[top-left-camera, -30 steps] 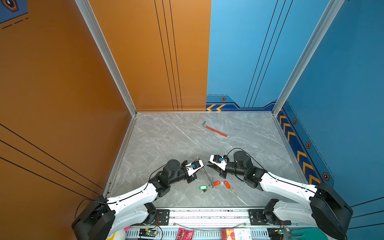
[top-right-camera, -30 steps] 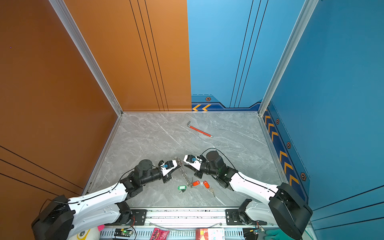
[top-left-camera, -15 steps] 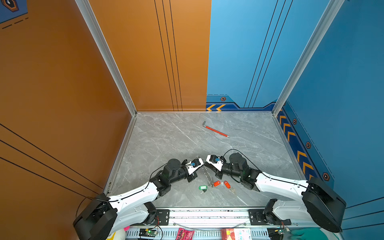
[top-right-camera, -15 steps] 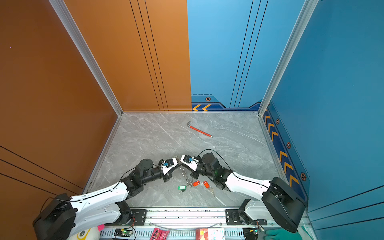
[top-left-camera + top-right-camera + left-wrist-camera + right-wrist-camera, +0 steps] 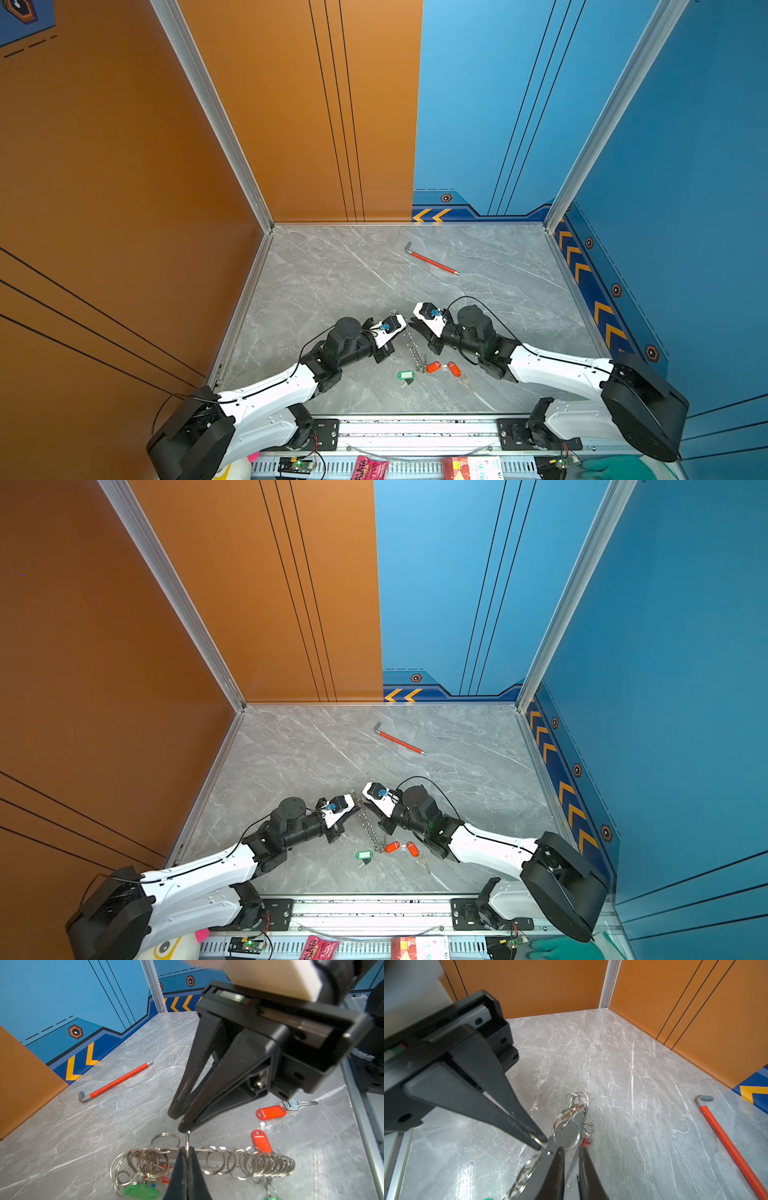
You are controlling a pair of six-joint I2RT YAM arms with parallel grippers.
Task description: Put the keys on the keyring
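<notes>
The keyring [image 5: 413, 349] lies near the front in both top views, a grey hoop strung with many silver rings [image 5: 245, 1163]. My left gripper [image 5: 187, 1150] is shut on one small ring standing up from the hoop. Facing it tip to tip, my right gripper [image 5: 571, 1150] is open by a narrow gap, with nothing between its fingers. Two orange-tagged keys [image 5: 270, 1112] [image 5: 260, 1140] and a green-tagged key [image 5: 405, 375] lie at the hoop's near end. Another green tag [image 5: 141, 1190] hangs among the rings.
A red-sleeved hex wrench [image 5: 432, 259] lies on the grey marble floor toward the back. Orange walls close the left and back left, blue walls the back right and right. An aluminium rail [image 5: 415, 428] runs along the front edge.
My right gripper has moved a little to the left, closer to the left gripper's tips at the keyring's far end. The left arm has held still.
</notes>
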